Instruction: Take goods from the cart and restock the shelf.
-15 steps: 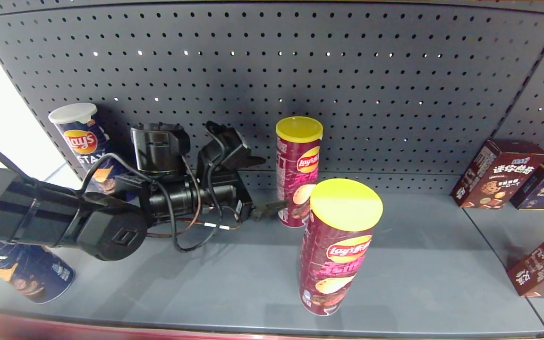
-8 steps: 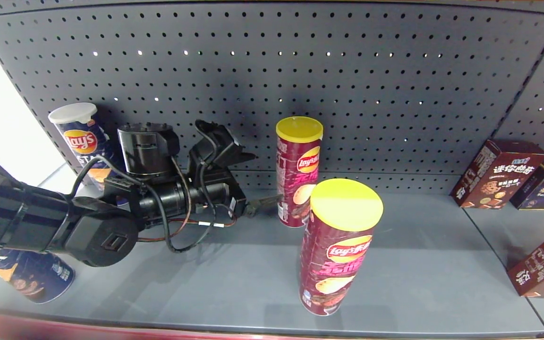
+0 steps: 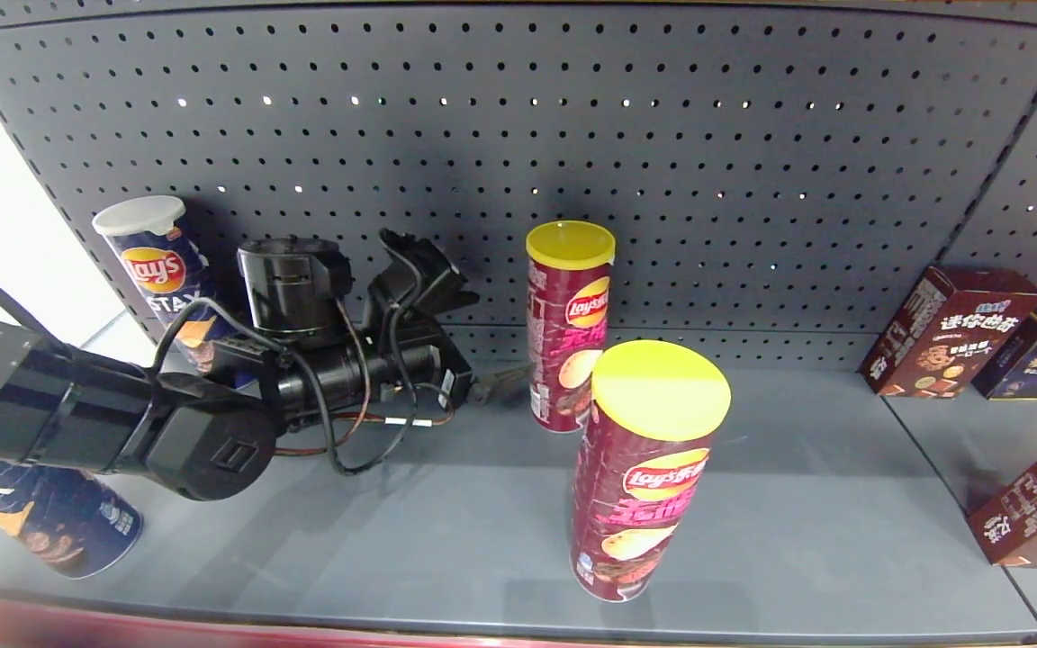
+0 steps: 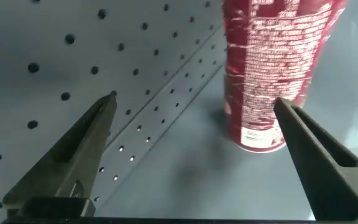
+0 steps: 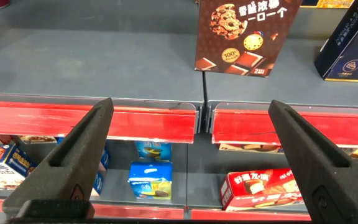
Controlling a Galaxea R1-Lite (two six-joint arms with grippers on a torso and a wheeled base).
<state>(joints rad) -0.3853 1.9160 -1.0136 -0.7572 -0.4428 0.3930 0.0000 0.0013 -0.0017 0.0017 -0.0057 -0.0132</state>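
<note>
So here's my view: the left gripper (image 3: pixel 508 387) is spread wide open and low over the grey metal shelf (image 3: pixel 798 504). Its tips sit just beside the base of the rear maroon chip can with the yellow lid (image 3: pixel 569 324), and I can't tell if one finger touches it. From my left wrist, the left gripper (image 4: pixel 195 99) frames the black perforated back panel (image 4: pixel 55 56), with that can (image 4: pixel 266 74) standing upright past one finger, its side covered in fine white print too small to make out. My left arm comes in from the left edge and lies roughly level above the shelf, forearm pointing at the can, cables looping under the wrist. A second maroon chip can with a yellow lid (image 3: pixel 640 468) stands nearer the front, showing a red-and-yellow oval logo and a chip picture. Two dark blue chip cans are off to the left, one white-lidded by the panel (image 3: pixel 158 265), one at the front edge (image 3: pixel 59 526). Brown cookie boxes with white lettering (image 3: pixel 951 333) sit at the far right. My right gripper (image 5: pixel 190 104) is spread open too, facing a brown cookie box (image 5: pixel 244 34) above red price rails (image 5: pixel 148 118).
</note>
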